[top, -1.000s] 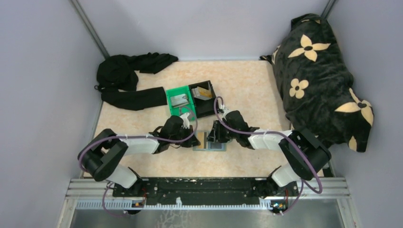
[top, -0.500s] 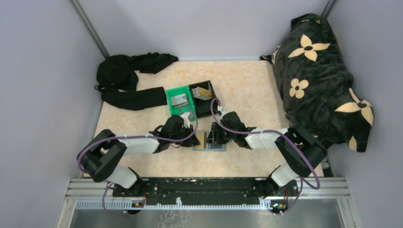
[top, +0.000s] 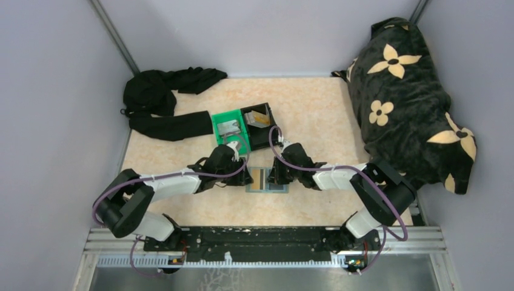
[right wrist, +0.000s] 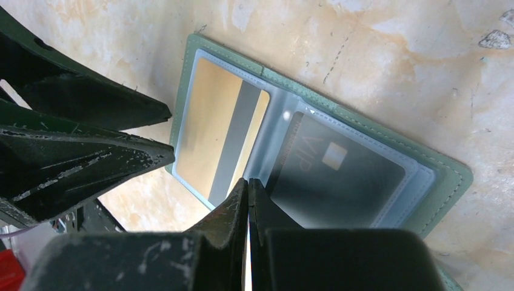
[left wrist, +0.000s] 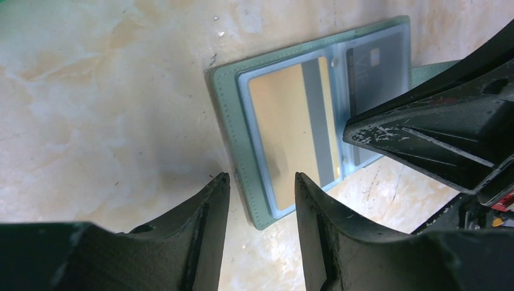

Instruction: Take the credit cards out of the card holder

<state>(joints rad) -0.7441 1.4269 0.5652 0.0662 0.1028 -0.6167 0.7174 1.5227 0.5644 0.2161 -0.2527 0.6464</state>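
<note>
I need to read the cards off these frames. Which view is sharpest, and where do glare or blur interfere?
Right wrist view: sharpest; the clear sleeve veils the dark card in milky haze, and the right gripper is blurred. Left wrist view: gold card crisp, left gripper out of focus. Top view: card holder too small.

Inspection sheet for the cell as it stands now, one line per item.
Surface: beige marbled tabletop.
Job's things: card holder open flat; gold card and dark card both inside its clear sleeves.
Clutter: green bin, black bin, black cloth, flowered blanket.
Grippers: left tool open at the holder's edge; right tool shut, tip on the sleeve between the cards.
Cables: purple cables run along both arms.
Surroundings: grey walls, metal rail at the near edge.
</note>
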